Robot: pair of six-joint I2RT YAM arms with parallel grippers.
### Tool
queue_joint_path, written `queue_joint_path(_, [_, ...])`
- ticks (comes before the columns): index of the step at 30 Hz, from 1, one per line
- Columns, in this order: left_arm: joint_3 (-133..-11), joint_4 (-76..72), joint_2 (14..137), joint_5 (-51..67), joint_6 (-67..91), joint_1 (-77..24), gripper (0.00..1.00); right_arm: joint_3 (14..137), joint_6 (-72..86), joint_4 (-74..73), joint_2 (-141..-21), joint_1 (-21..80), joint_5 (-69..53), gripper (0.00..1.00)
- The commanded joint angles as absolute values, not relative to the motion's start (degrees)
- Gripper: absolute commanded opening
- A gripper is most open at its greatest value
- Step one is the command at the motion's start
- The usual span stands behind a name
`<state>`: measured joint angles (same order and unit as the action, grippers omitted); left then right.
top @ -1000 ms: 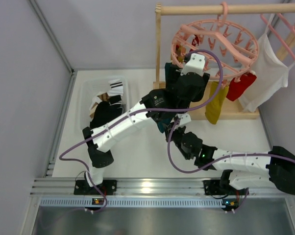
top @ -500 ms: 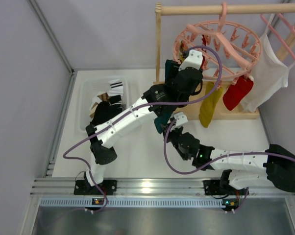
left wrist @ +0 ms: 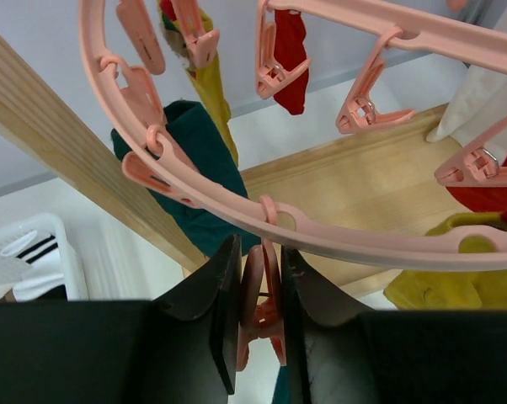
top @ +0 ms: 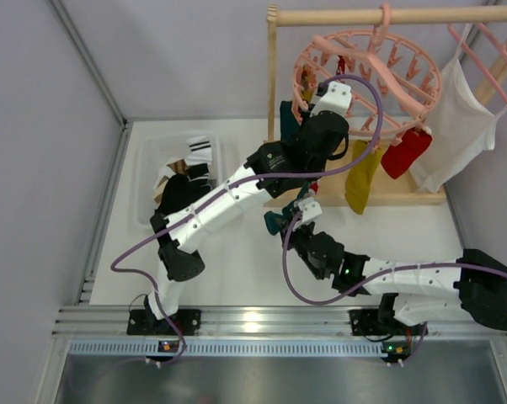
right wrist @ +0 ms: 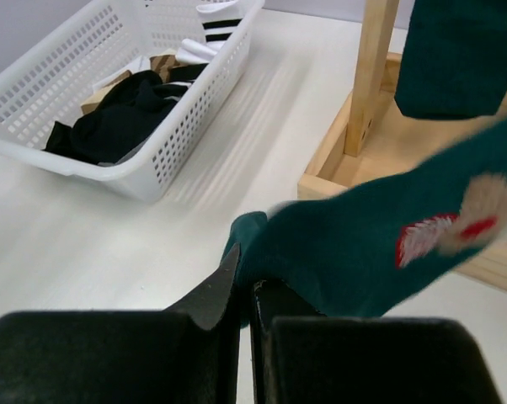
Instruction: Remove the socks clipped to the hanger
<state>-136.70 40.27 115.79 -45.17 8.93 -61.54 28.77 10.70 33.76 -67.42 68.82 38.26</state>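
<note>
**L jaws pinch a peg, R jaws grip a teal sock**

L jaws: nearly closed, clenched on one pink peg (left wrist: 260, 295), a finger pressing each side of it. That peg hangs from the rim of the hanger (left wrist: 363, 240), the round pink spoked ring, which hangs by its hook from the top bar of the wooden rack (right wrist: 373, 67). A teal sliver shows just below the peg; can't tell if the peg is biting it.

R jaws: almost shut, grasping the end of a teal sock (right wrist: 354, 244) low over the bench (right wrist: 85, 244), beside the rack's base. From the grip the sock stretches up and to the right, out of the wrist view.

Socks counted across views, six:
- Teal x2: the gripped one, plus a second teal sock (right wrist: 460, 50) hanging near the rack post, apart from the R jaws.
- Red x2: one at the far side of the ring (left wrist: 289, 55), one at its right edge (top: 405, 151).
- Mustard x2: one beside the right-edge red (top: 363, 172), one at the far rim (left wrist: 213, 84).

One white basket (right wrist: 60, 80) stands left on the bench w/ dark clothes and striped socks inside. One white shirt (top: 464, 126) hangs at the right of the rack.
</note>
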Motion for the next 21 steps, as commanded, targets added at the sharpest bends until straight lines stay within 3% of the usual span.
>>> queue_joint_path(1, [-138.78, 38.93, 115.93, -45.62, 9.32, -61.17, 0.05, 27.16, 11.86, 36.30, -64.87, 69.96, 38.76, 0.00])
queue_joint_path(3, [-138.17, 38.94, 115.75, -45.44, 9.67, -61.17, 0.05, 25.32, 12.56, 36.74, -63.21, 69.96, 39.29, 0.00])
queue_joint_path(4, [-137.64, 38.85, 115.40, -44.48, 9.75, -61.17, 0.17, 24.70, 13.09, 36.74, -62.67, 69.96, 39.37, 0.00])
queue_joint_path(13, [-129.03, 38.76, 106.97, -41.49, 14.94, -61.17, 0.59, 18.55, 16.78, 25.78, -47.21, 69.96, 39.90, 0.00])
queue_joint_path(16, [-125.08, 38.76, 102.76, -39.38, 16.69, -61.17, 0.77, 17.93, 17.57, 19.63, -42.02, 69.96, 40.69, 0.00])
queue_joint_path(17, [-121.59, 38.67, 101.09, -38.94, 18.18, -61.17, 0.96, 17.84, 17.49, 18.29, -39.66, 69.87, 41.30, 0.00])
queue_joint_path(21, [-111.12, 38.93, 92.48, -42.08, 21.27, -61.26, 0.98, 19.15, 17.40, 11.27, -35.70, 69.96, 41.49, 0.00])
